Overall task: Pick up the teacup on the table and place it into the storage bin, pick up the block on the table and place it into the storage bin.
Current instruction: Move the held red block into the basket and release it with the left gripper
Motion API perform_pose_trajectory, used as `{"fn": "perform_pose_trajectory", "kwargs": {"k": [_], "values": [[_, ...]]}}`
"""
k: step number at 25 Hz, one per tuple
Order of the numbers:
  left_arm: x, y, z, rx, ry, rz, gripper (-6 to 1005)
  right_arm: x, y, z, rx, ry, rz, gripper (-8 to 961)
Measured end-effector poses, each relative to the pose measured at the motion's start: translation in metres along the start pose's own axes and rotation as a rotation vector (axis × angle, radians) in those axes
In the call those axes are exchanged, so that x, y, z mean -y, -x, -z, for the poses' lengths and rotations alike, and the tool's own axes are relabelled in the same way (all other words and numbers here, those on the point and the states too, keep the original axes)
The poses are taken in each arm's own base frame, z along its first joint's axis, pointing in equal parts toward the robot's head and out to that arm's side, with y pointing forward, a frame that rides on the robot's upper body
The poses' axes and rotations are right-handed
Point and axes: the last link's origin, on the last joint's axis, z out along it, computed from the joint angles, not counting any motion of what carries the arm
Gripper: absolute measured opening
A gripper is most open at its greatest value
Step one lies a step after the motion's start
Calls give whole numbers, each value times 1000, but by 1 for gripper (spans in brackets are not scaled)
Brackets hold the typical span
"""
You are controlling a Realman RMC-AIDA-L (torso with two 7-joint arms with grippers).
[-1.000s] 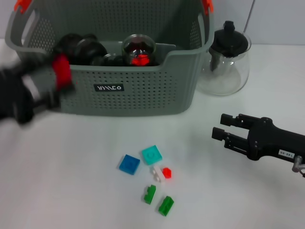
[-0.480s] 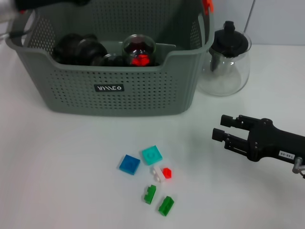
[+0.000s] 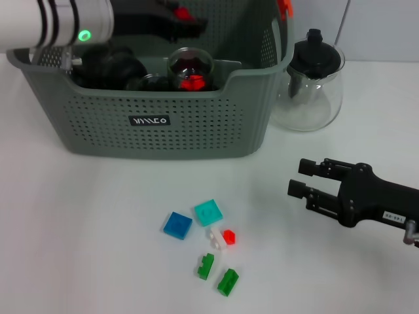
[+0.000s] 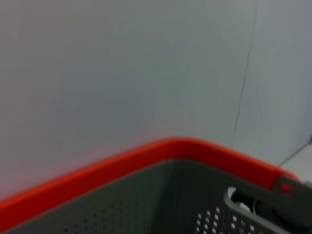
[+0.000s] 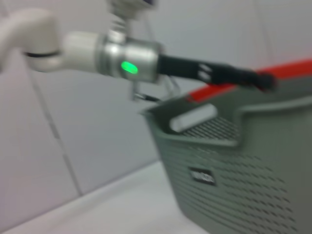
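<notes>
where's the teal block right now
In the head view the teal block lies on the table in front of the storage bin, right beside the blue block.

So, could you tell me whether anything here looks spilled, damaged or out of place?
Nothing stands out: the storage bin sits upright, the glass teapot stands beside it, and the small blocks lie loose on the table.
</notes>
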Motion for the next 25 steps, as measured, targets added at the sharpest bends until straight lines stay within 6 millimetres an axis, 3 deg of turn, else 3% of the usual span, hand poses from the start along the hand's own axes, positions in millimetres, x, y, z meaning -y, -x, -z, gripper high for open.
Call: {"fn": "perform_pose_trajectory", "kwargs": {"k": [4, 8, 15, 25], "values": [[-5, 1, -5, 7, 3, -3, 729, -20, 5, 7, 97, 95, 110, 558], [-4, -5, -1, -30, 5, 19, 733, -27, 6, 15, 150, 108, 144, 557], [1, -15, 24, -196, 45, 115, 740, -28, 3, 26, 172, 83, 139, 556], [3, -10, 19, -154, 48, 148, 750, -28, 4, 23, 165, 89, 134, 557]]}}
